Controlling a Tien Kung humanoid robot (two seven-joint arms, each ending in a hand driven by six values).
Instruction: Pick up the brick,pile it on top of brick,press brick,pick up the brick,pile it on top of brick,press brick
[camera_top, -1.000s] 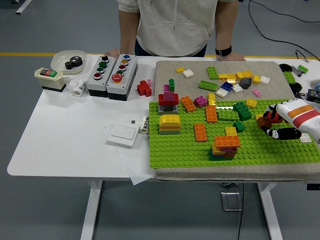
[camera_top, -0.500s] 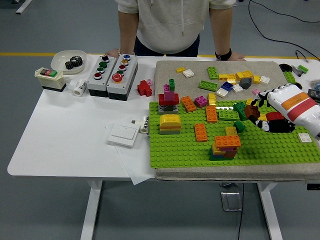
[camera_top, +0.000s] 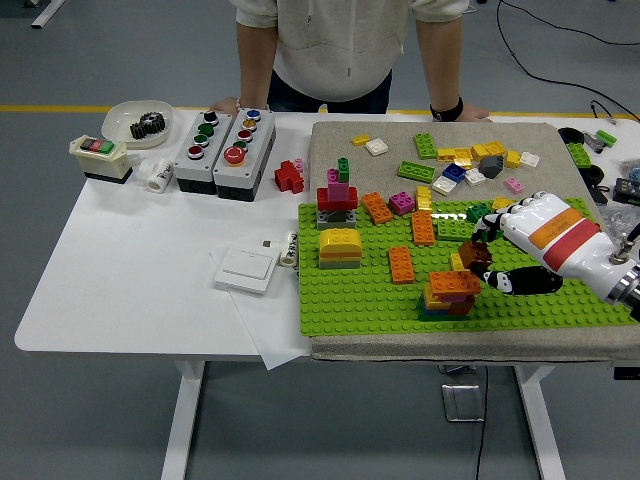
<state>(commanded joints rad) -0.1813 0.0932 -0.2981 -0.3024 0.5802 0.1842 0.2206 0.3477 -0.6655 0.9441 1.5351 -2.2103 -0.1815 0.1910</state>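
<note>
Now: orange-topped brick stack (camera_top: 452, 293) stands low centre on the green baseplate (camera_top: 360, 300), long axis left-right. Just right of it, the right hand (camera_top: 490, 265), fingers curled on a brown brick (camera_top: 478, 256), hovers slightly above-right of the stack top.

Brick stack (camera_top: 452, 293) on baseplate (camera_top: 360, 305); robot hand (camera_top: 512, 250) just right; loose bricks (camera_top: 465, 160) behind.

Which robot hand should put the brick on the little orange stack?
The right hand. Its fingers already hold a brown brick just beside and above the orange-topped stack on the green baseplate. The left hand is not in view at all.
</note>
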